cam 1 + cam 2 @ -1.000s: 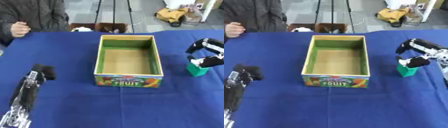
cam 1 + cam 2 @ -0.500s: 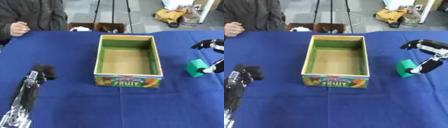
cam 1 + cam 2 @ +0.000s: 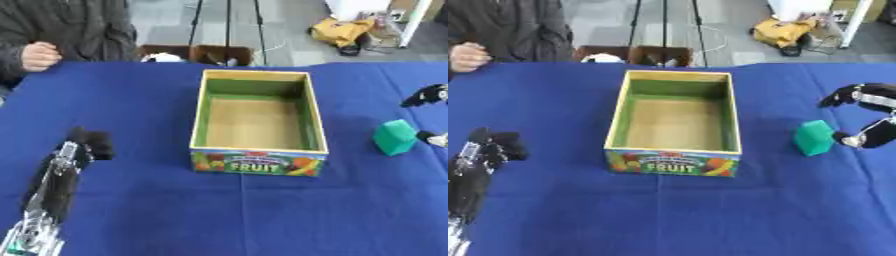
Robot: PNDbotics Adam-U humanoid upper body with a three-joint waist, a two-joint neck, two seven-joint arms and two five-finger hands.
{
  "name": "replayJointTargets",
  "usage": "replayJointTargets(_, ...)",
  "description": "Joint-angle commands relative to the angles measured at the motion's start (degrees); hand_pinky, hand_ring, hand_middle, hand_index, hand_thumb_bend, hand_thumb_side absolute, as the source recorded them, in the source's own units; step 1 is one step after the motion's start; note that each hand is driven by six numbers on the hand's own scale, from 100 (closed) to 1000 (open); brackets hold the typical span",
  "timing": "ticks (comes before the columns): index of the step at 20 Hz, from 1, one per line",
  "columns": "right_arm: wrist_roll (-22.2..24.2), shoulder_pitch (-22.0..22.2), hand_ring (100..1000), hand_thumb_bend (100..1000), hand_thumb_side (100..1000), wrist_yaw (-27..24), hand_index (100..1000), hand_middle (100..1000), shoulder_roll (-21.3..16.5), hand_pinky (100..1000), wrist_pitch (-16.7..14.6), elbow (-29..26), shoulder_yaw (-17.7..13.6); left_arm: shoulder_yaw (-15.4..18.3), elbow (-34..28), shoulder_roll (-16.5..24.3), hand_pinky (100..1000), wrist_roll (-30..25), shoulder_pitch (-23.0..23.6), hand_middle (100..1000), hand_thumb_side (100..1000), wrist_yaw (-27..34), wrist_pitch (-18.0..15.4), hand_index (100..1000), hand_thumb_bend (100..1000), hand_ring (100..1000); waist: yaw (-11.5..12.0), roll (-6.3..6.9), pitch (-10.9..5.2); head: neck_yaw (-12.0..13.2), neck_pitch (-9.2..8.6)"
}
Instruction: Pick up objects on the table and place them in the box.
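Right hand: the robot's black right hand [image 3: 866, 117] shows at the right of the open cardboard fruit box [image 3: 674, 156], well out from the box's right wall; its fingers [image 3: 839, 96] and thumb are spread wide with a gap between them, and it has hold of nothing.
Green block: a small green block with a sloped top [image 3: 814, 138] stands on the blue tablecloth [image 3: 710, 210] to the right of the box, level with the box's near half; it sits just beside the lower tip of the right hand, apart from the upper fingers, and I cannot tell whether that lower tip touches it.
Box: yellow rim, green inner walls, brown cardboard floor, a printed front panel reading FRUIT facing the camera; it stands upright in the middle of the cloth and nothing shows inside it.
Left hand: the robot's black left hand [image 3: 90, 141] lies left of the box, near the box's front corner but well apart from it, at the end of a black and silver arm [image 3: 48, 192] that runs in from the lower left corner; its fingers look bunched, and whether they are curled or relaxed I cannot tell.
Table: the blue cloth covers the whole surface around the box.
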Motion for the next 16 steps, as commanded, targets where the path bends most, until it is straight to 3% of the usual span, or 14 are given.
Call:
replayJointTargets(1,-0.72,-0.97,880,174,100,1.38,869,818,-0.74,909,-0.1,0.68,-0.11,0.28,-0.83,1.07,687,0.03,-0.52,562,1000,0.0,-0.09,719,397,598,0.18,0.06,-0.71,-0.31,-0.6)
replayJointTargets(16,-0.95,-1.16,878,190,100,3.52,868,814,1.18,908,-1.93,2.94,1.22,0.23,-0.85,0.93,687,-0.01,-0.5,562,1000,0.03,-0.13,719,397,598,0.46,0.31,-0.62,-0.68,-0.54)
